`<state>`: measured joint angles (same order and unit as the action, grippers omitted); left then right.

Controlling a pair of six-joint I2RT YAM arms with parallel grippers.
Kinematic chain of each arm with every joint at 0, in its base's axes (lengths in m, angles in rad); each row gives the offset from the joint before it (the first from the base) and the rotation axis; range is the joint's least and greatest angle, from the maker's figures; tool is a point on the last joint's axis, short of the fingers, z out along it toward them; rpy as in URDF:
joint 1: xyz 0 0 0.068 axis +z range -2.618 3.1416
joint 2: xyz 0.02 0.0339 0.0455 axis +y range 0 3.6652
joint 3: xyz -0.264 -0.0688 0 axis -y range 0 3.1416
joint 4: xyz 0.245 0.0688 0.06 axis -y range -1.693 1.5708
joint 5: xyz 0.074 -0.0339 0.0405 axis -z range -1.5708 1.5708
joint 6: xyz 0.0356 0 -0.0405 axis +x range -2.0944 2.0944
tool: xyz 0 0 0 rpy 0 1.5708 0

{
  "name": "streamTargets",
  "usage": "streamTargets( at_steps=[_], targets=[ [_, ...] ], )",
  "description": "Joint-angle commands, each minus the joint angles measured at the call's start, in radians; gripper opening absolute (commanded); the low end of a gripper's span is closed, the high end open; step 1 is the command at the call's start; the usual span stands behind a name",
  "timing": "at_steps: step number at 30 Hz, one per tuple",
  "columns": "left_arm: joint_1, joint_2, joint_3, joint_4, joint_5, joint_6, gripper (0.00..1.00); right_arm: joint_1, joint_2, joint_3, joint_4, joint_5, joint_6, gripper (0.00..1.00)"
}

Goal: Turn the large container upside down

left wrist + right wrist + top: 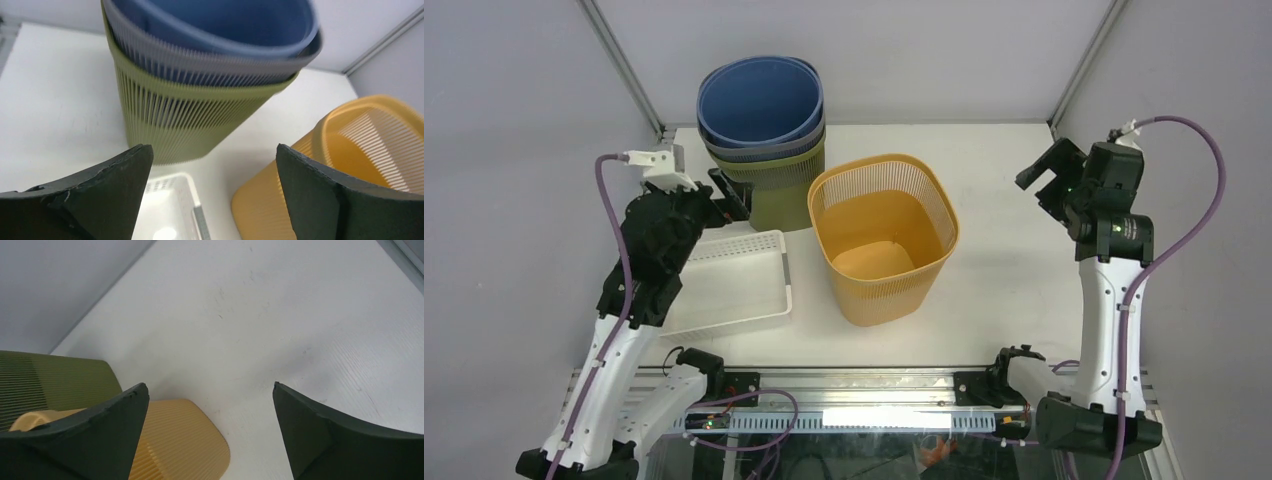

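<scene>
Progress check: basically nothing is done so far. On the white desk (1004, 200), the orange basket (879, 300) stands upright near the middle with its mouth facing up. It looks like the "large container" in the task, though the stack behind it makes that a judgement call. So the whole flip is left: the grab, the tip-over and the set-down on the rim. The left claw (732, 195) hangs wide open beside the stack and just left of the basket, holding nothing. The right claw (1044, 185) is also spread wide and empty, well apart from the basket over the right side of the desk.

Materials and shapes, big to small:
- The desk is smooth matte white, with a few faint scuffs visible in the right wrist view.
- The orange basket is thin plastic, a rounded square that tapers toward a solid base. The walls are fine vertical slats you can see light through, topped by a rolled rim. It probably flexes if squeezed.
- The stack of bins (779, 195) is three nested shells: blue inside, grey in the middle and olive green outside. The outer two are ribbed and slatted, while the blue one looks smooth-walled.
- The white tray (734, 285) is shallow and rectangular with perforated sides. It lies flat at the left, partly under the left arm.
- The claw fingers are dark, matte, curved pads.
</scene>
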<state>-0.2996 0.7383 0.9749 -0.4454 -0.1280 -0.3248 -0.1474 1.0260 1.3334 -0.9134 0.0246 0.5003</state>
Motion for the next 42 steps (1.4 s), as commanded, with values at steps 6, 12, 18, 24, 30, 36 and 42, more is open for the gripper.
streamTargets(
  at_steps=[6, 12, 18, 24, 30, 36, 42],
  targets=[
    [0.005, 0.037, 0.226, 0.083, 0.196, 0.109, 0.99, 0.013, -0.087, 0.229, 0.25, -0.467, -0.008, 0.99],
    [0.003, 0.057, 0.177, 0.106, 0.414, 0.058, 0.99, 0.054, -0.179, 0.156, 0.517, -0.707, 0.072, 0.99],
    [-0.017, -0.019, -0.031, 0.116, 0.431, -0.068, 0.99, 0.057, -0.198, 0.151, 0.53, -0.761, 0.064, 0.99],
    [-0.027, -0.147, -0.204, 0.071, 0.453, -0.172, 0.99, 0.071, -0.171, 0.153, 0.51, -0.79, 0.076, 0.99],
    [-0.028, -0.236, -0.349, -0.006, 0.445, -0.27, 0.99, 0.124, -0.06, 0.299, 0.253, -0.685, -0.036, 0.99],
    [-0.028, -0.135, -0.3, -0.016, 0.351, -0.304, 0.99, 0.495, 0.085, 0.428, 0.025, -0.299, -0.143, 0.99],
    [-0.026, -0.036, -0.16, -0.072, 0.217, -0.288, 0.99, 1.058, 0.276, 0.548, -0.101, 0.154, -0.184, 0.99]
  ],
)
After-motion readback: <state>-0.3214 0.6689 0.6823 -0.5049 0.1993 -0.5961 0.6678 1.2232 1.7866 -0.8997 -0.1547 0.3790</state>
